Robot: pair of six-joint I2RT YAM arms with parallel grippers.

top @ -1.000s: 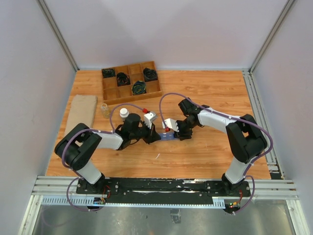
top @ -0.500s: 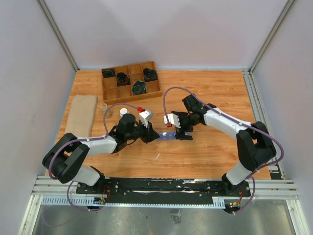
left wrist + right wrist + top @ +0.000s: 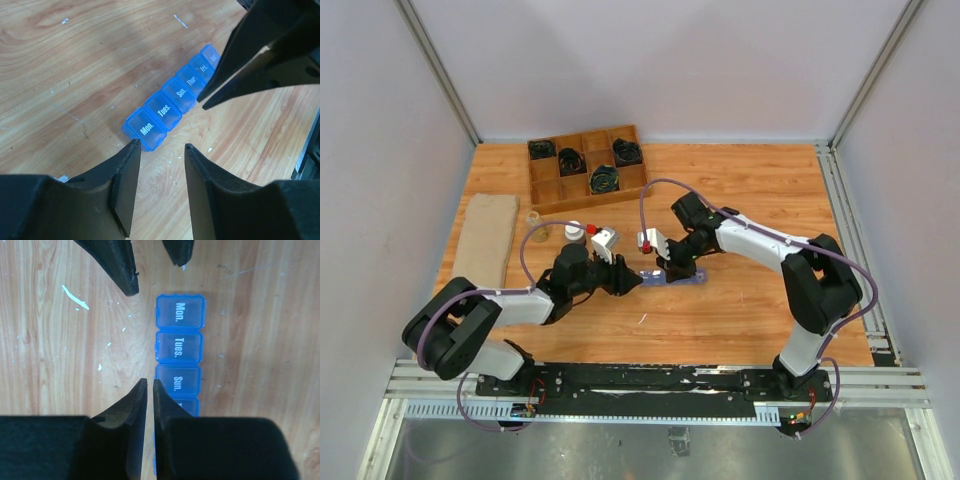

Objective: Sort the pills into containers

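The blue pill organizer (image 3: 685,278) lies closed on the wooden table, its lids labelled Mon., Tues., Sun., Thur. in the left wrist view (image 3: 170,107) and right wrist view (image 3: 179,335). My left gripper (image 3: 632,283) is open and empty, its tips (image 3: 161,146) just short of the Mon. end. My right gripper (image 3: 667,270) is shut with nothing held, its tips (image 3: 150,382) low beside the Sun. compartment's edge. The small clear vial (image 3: 533,222) stands far left of both grippers; its pills are too small to make out.
A white bottle with a white cap (image 3: 574,232) stands behind my left arm. A wooden grid tray (image 3: 588,168) with black coils is at the back. A tan mat (image 3: 488,238) lies at the left edge. White specks dot the wood (image 3: 75,296).
My right gripper has shifted left along the organizer. My left wrist has drawn back to the left, leaving more of the blue strip in view.
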